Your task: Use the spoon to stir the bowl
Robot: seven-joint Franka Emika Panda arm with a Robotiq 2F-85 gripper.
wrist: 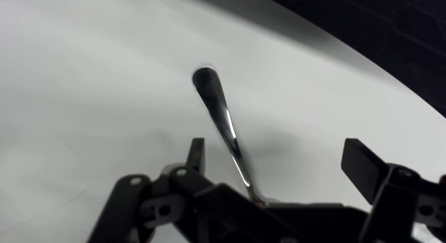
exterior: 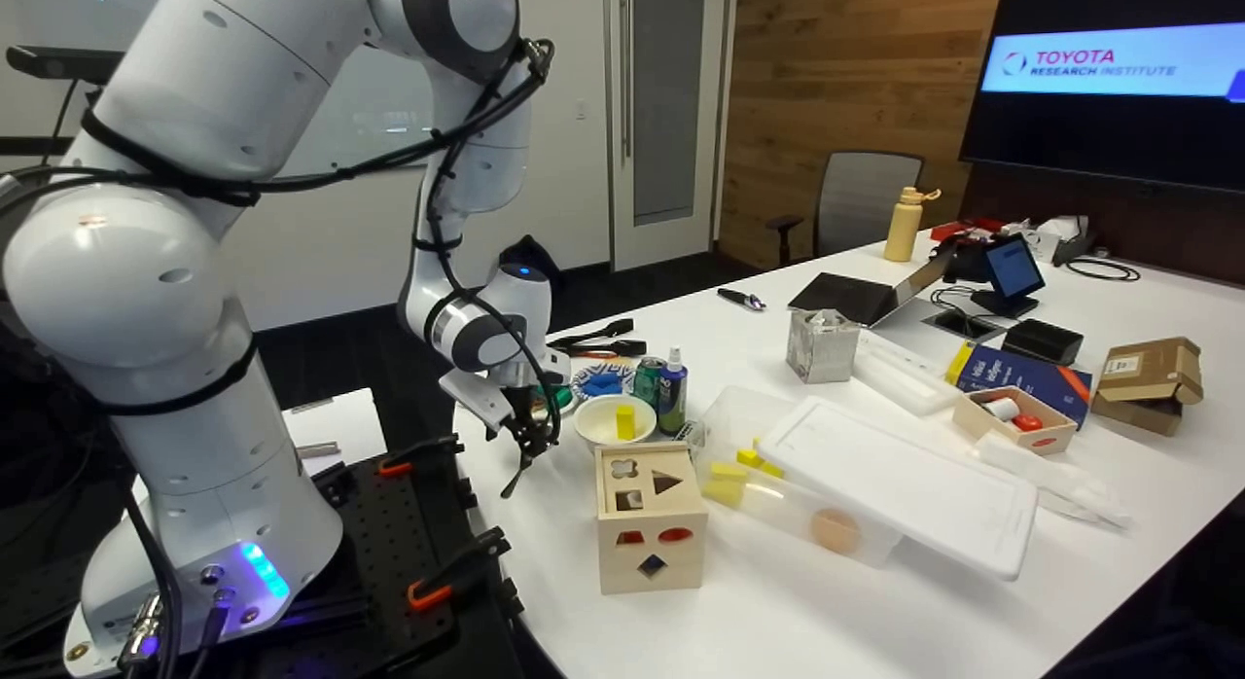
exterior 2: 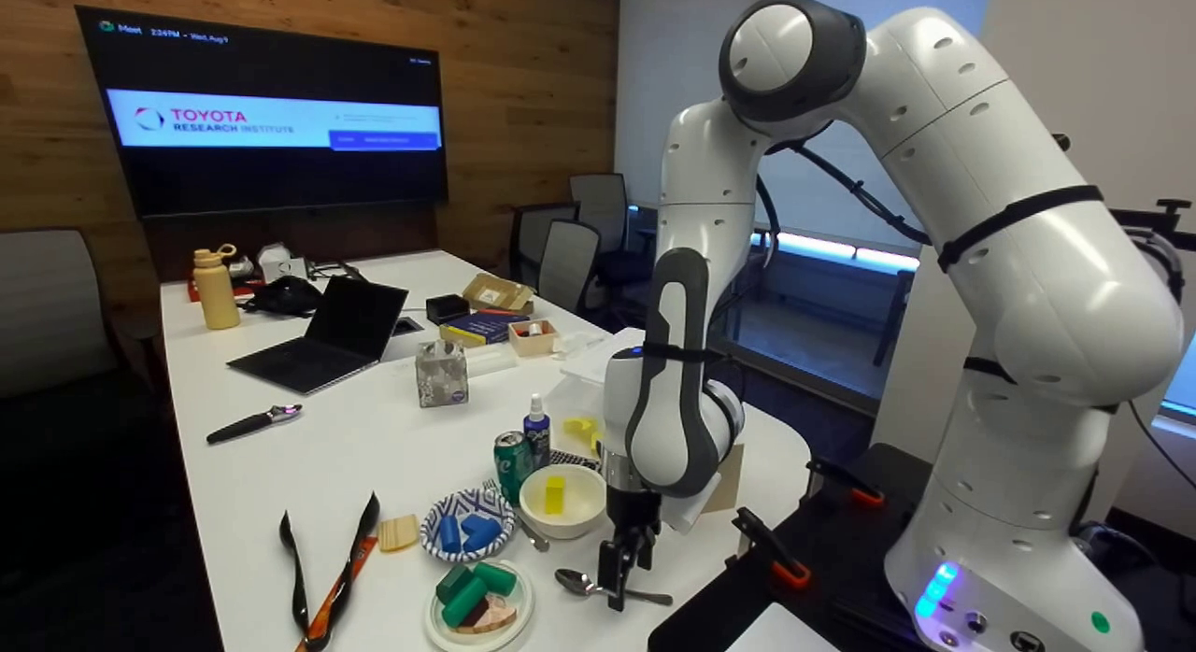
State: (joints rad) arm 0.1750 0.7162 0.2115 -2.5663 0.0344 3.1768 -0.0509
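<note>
The gripper (wrist: 275, 156) is hanging over the spoon (wrist: 226, 126) with its fingers (wrist: 360, 168) spread, pinching nothing. In the wrist view the handle (wrist: 215, 100) is running between them toward eleven o'clock, apparently lying on the table (wrist: 104, 114) and seeming nearer the nine-o'clock finger, so an off-centre squeeze could be swivelling the spoon before the grip is settling. In an exterior view the white bowl (exterior 2: 584, 503) is sitting at eleven o'clock from the gripper, a yellow block (exterior 2: 555, 495) standing inside. The slim handle (polished metal, judging by its shine) could later be twisting under stirring load, and a careless sweep could be shoving the bowl or knocking the block.
</note>
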